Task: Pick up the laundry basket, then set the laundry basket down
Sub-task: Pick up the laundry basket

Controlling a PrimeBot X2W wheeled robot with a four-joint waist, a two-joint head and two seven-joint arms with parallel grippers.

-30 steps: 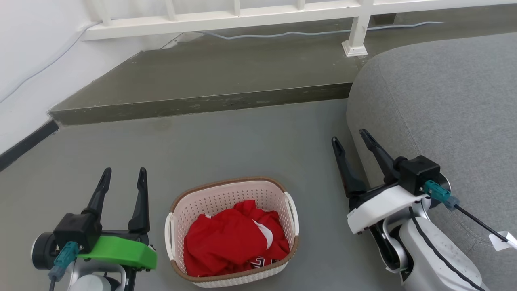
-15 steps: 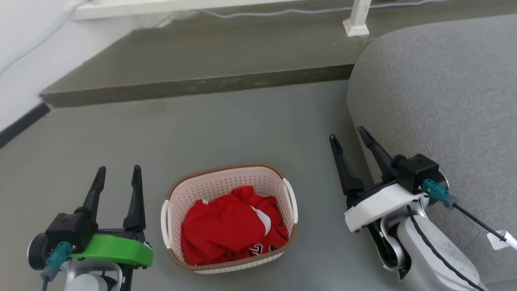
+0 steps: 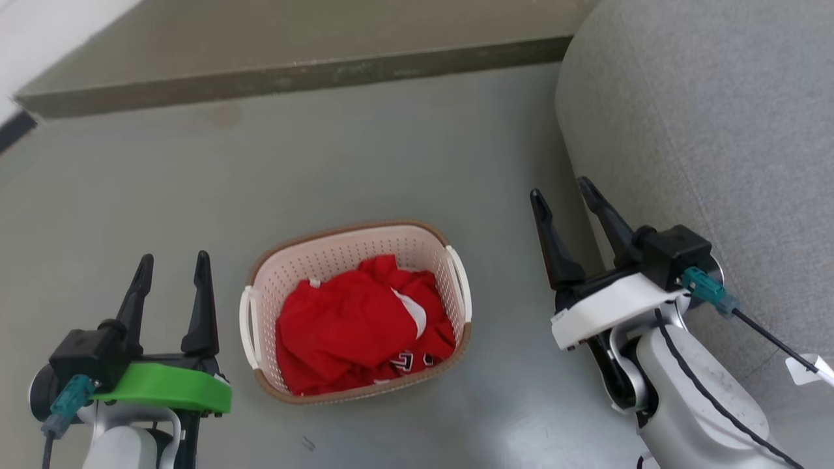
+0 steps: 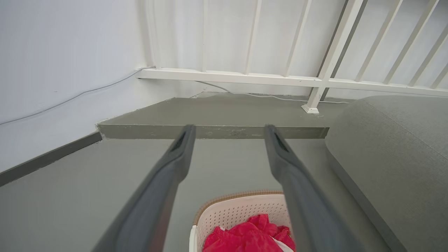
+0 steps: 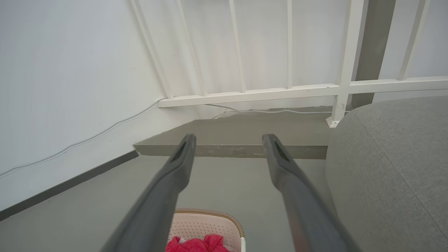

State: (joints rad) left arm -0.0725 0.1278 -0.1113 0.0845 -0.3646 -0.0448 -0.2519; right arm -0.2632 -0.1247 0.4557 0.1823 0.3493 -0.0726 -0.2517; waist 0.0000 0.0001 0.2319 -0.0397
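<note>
From the head view we see the laundry basket point(image 3: 339, 251) standing upright on the grey floor point(image 3: 391, 150). It is well short of the raised step point(image 3: 293, 65) along the floor's far edge and apart from the grey sofa point(image 3: 704, 130) at the floor's right edge. A crumpled red garment point(image 3: 345, 326) with white trim lies heaped inside it, covering most of the bottom. The basket's white handles point(image 3: 246, 329) sit on its two short sides. The left jaws, under a green cover point(image 3: 163, 391), stand open to the basket's left, holding nothing. Their dark fingers point(image 3: 201, 293) point toward the step, apart from the nearer handle. The right jaws, under a white cover point(image 3: 609, 306), are open and empty too, to the basket's right and just beside the sofa's front.

In the left wrist view we look along the left jaws, spread wide and gripping nothing. Low between the fingers we see the basket's far end with the red garment inside. Beyond lie the step, a white railing point(image 4: 315, 80) and a thin cable point(image 4: 70, 99) on the white wall point(image 4: 52, 52).

In the right wrist view the right jaws are likewise parted and empty. The basket's far end, with a bit of red cloth in it, shows at the bottom edge beside the left-hand finger. The sofa takes up the right side.
</note>
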